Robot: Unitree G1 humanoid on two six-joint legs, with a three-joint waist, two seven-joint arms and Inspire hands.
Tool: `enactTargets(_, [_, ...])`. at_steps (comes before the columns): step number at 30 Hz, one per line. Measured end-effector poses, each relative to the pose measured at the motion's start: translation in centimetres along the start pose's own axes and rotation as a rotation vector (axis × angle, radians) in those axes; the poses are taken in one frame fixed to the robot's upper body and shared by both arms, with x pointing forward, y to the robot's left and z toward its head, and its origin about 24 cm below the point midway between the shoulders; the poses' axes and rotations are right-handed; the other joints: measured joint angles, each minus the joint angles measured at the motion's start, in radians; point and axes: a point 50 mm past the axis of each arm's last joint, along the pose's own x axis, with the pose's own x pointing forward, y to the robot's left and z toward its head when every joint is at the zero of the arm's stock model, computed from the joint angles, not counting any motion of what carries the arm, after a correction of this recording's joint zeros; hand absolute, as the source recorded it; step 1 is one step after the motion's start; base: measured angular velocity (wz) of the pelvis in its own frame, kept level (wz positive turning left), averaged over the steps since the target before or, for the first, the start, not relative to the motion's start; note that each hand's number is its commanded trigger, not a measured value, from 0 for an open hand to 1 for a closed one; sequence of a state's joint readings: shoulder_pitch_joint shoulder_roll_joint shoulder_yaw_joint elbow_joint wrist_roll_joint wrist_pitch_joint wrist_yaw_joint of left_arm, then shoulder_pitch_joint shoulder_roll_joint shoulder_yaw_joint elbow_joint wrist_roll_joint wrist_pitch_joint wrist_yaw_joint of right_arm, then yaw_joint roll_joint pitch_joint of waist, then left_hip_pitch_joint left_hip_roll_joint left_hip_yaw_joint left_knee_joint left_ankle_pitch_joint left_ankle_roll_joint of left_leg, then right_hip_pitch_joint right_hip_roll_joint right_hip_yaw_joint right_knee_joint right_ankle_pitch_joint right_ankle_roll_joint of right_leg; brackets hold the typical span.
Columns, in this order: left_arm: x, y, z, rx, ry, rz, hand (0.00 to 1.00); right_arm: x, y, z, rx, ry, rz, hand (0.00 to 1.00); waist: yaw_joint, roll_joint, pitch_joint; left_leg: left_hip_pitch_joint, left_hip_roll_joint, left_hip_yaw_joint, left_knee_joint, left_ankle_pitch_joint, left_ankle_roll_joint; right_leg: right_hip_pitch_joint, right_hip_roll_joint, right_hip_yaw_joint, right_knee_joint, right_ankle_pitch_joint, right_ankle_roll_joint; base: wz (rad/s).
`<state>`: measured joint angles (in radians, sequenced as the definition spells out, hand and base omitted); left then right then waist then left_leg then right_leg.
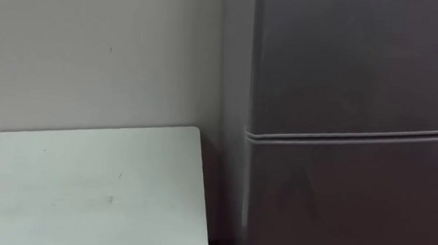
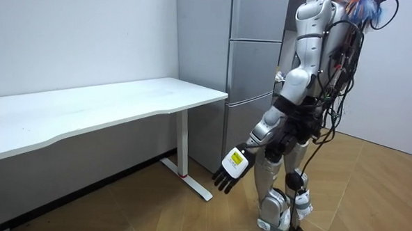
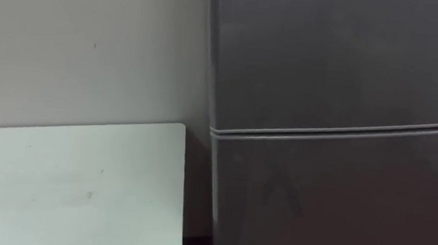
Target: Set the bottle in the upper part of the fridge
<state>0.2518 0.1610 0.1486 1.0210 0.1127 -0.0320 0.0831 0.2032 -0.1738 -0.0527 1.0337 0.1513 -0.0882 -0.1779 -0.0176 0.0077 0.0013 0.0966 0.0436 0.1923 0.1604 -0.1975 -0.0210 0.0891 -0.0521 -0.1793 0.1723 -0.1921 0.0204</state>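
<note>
Bottle: whereabouts cannot be told; not in left hand (image 2: 231,171), not on table (image 1: 88,183). Fridge (image 1: 357,62) directly ahead, both doors shut, seam (image 1: 353,135) between upper and lower door level and tight. Left hand hanging low beside fridge, table side, fingers slack and straight, holding nothing. Fits two readings: bottle already shut behind upper door, or still elsewhere. If still to go in, care to take the door above the seam, not below.
</note>
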Motion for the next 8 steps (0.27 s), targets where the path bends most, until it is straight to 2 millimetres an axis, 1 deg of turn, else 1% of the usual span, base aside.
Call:
enactTargets(4, [0.1,-0.5,0.6,0.010,-0.022,-0.016,0.00,0.0,1.5,0.0,-0.020,0.009,0.091,0.00,0.002,-0.003,0.0004,0.000,-0.001,-0.002,0.000,0.000,0.000,0.000,0.000,-0.003,-0.001,0.000,0.000,0.01])
enactTargets(5, [0.1,-0.7,0.7,0.013,-0.028,-0.021,0.00,0.0,1.9,0.0,-0.026,0.015,0.117,0.00,0.002,-0.008,-0.0020,0.001,-0.001,-0.002,0.000,0.000,0.000,0.000,-0.001,-0.004,-0.001,0.000,0.000,0.00])
enactTargets(8, [0.1,-1.1,0.9,0.004,-0.035,-0.030,0.00,-0.1,2.4,-0.4,-0.044,0.034,0.173,0.00,0.006,-0.009,-0.0022,0.001,-0.002,-0.002,0.000,0.000,0.000,0.001,-0.001,-0.006,0.000,0.000,0.001,0.00])
